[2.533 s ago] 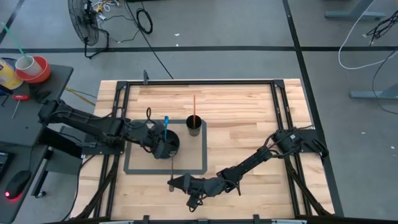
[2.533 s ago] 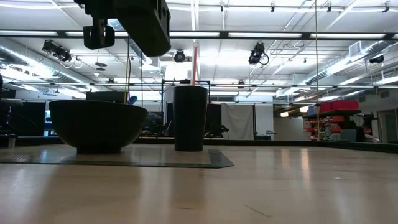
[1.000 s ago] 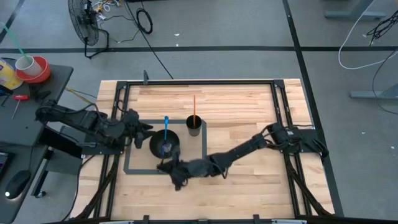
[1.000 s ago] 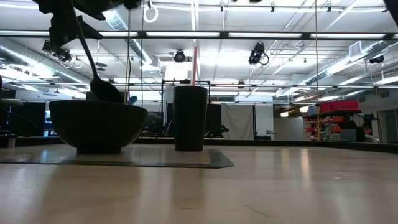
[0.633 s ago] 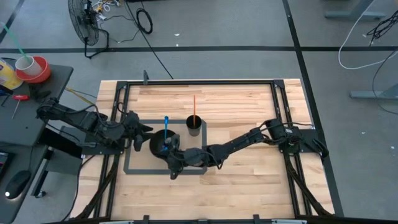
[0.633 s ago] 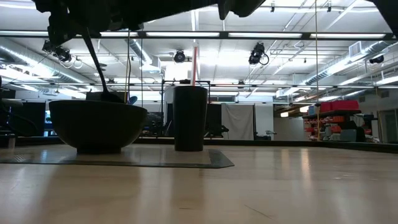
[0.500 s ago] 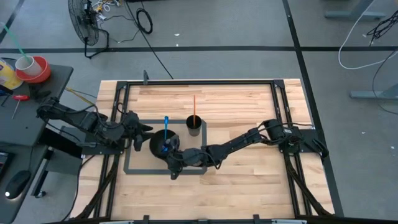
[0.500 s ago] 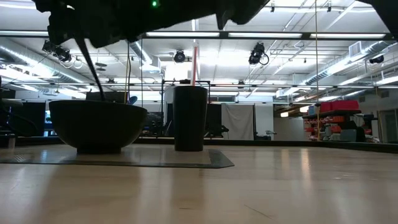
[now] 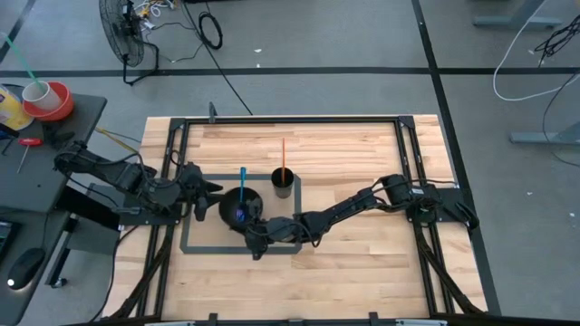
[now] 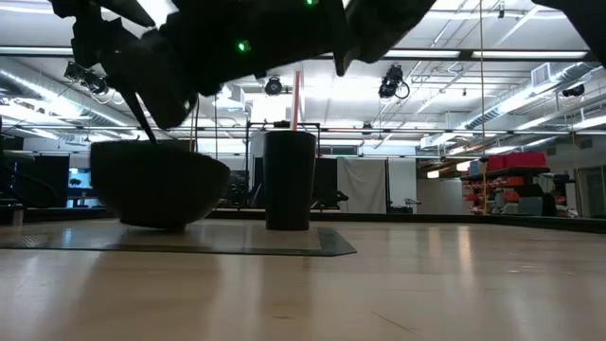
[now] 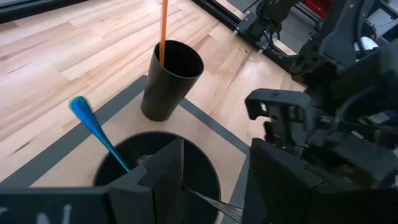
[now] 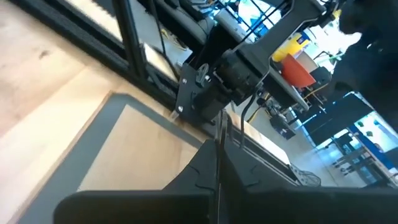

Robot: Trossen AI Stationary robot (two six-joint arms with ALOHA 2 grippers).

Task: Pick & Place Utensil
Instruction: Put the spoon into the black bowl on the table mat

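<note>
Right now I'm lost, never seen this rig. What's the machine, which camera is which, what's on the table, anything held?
It's two dark robot arms at a wooden table, each ending in a two-finger pincer.

There are four cameras: one overhead, one at table height, and one on each wrist looking past that arm's own fingers.

On the table lies a grey mat. On it stand a black bowl with a blue utensil leaning in it, and a black cup holding an orange stick.

The right pincer reaches across to the bowl's rim, shut on a thin dark utensil. The left pincer waits open beside the bowl, holding nothing.
</note>
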